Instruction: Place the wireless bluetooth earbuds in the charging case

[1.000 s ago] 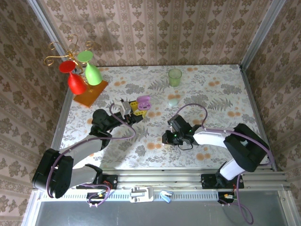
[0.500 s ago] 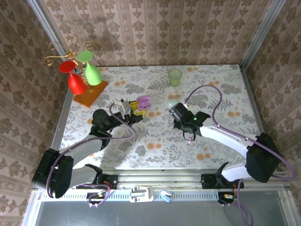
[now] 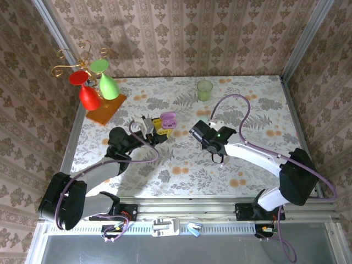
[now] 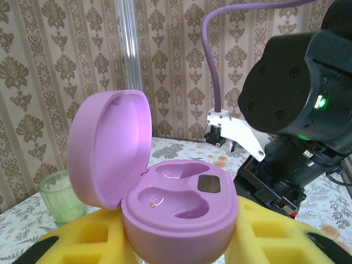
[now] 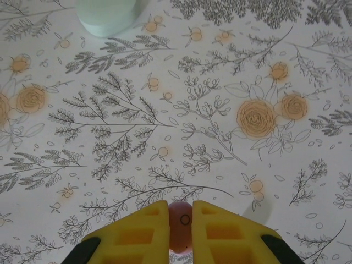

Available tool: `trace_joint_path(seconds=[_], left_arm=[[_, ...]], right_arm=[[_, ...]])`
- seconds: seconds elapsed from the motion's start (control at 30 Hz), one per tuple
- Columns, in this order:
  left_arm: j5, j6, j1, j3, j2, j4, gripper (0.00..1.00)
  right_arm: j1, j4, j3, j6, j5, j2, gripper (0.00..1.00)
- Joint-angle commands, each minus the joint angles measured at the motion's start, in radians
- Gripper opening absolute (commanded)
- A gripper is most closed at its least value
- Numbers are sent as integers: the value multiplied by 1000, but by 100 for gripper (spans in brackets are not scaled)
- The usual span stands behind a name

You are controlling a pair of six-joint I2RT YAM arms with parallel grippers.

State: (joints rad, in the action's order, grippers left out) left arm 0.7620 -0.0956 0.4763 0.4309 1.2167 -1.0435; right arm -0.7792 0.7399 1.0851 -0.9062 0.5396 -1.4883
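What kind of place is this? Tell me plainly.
Probably a robot test cell dressed like a home: wallpapered walls boxing in a floral table, with an aluminium rail at its near edge.

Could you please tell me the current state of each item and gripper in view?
charging case: lid open, both wells empty
earbud: pinched in the right gripper
left gripper: jaws shut on the charging case
right gripper: jaws shut on the earbud
green cup: upright
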Motion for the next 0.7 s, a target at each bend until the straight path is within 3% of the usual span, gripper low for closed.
trace_joint_path(seconds=[0.0, 0.17, 0.67], left_arm=[[3, 18, -5, 5, 18, -47, 16], [4, 19, -4, 9, 39, -55, 16], [73, -3, -4, 22, 52, -41, 16]], right_arm=[[-14, 33, 32, 20, 76, 4, 12], [-64, -125, 8, 200, 28, 89, 12], [-94, -585, -41, 676, -475, 296, 11]])
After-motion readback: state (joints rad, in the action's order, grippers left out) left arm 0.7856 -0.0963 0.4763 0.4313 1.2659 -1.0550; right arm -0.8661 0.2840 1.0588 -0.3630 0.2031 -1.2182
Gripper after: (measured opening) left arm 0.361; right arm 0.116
